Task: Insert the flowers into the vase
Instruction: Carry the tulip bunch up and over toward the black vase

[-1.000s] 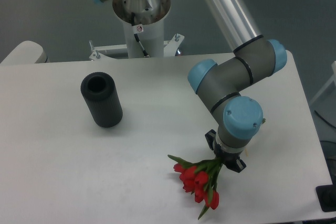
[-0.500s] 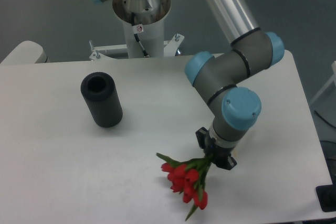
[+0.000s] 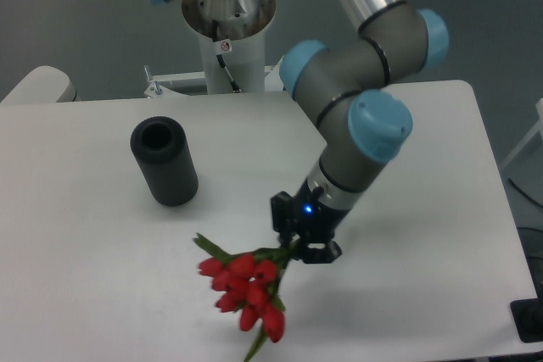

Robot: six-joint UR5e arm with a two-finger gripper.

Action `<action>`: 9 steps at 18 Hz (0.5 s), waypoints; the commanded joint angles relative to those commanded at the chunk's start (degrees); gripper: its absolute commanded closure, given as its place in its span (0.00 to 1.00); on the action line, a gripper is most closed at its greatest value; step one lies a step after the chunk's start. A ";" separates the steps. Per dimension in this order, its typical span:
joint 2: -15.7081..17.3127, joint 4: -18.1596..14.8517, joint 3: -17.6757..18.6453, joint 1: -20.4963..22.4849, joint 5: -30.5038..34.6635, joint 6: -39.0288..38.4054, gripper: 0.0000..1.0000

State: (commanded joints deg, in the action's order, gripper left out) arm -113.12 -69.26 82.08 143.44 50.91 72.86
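The flowers [image 3: 244, 287], a bunch of red tulip buds with green stems and leaves, hang from my gripper [image 3: 299, 247] near the table's front, buds pointing down and left. The gripper is shut on the stems. The vase [image 3: 164, 160], a matte black thick-walled cylinder with a round hole at the top, stands upright on the white table [image 3: 102, 277] at the left, well apart from the flowers, to their upper left.
The arm's base column [image 3: 227, 31] stands behind the table's back edge. The arm's grey links and blue joints [image 3: 379, 125] reach over the table's right half. The table's front edge lies just below the flowers.
The gripper has carried the flowers to the left and slightly up, toward the vase. The arm's joints have swung left with it. The vase has not moved.
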 joint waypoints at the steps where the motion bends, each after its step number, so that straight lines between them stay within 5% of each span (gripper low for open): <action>1: 0.70 0.00 0.97 0.00 -1.59 -0.17 1.00; 9: 3.34 0.53 3.69 -0.09 -11.61 0.53 1.00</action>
State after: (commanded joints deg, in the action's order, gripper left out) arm -109.78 -68.73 85.78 143.35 39.30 73.39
